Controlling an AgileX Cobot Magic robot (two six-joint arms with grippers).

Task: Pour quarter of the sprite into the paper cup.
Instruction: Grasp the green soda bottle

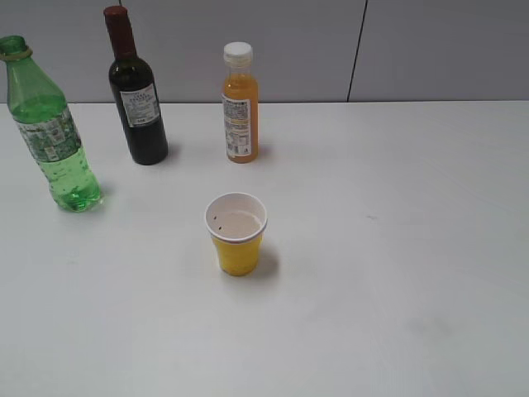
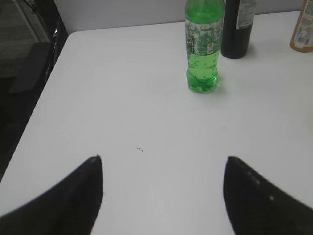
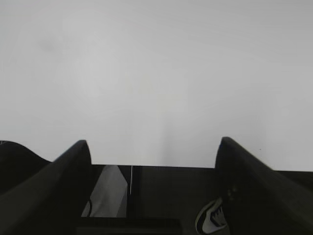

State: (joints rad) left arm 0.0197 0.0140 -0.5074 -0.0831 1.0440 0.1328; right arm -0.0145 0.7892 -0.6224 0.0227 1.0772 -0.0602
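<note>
Fingers spread and empty, my left hand [image 2: 164, 196] faces the sprite [image 2: 204, 46] near the counter's [image 2: 122, 98] far-left corner, likely slick and squeezable, best gripped mid-body.

The white surface [image 1: 397, 273] carries four things, all upright. The green sprite bottle [image 1: 48, 136] stands at the far left with no cap on. The dark wine bottle [image 1: 136, 99] with a red cap stands near it toward the back, and the orange juice bottle [image 1: 240, 107] is just right of that. The yellow paper cup [image 1: 237, 234] stands alone, nearer the front, well apart from the bottles.
</note>
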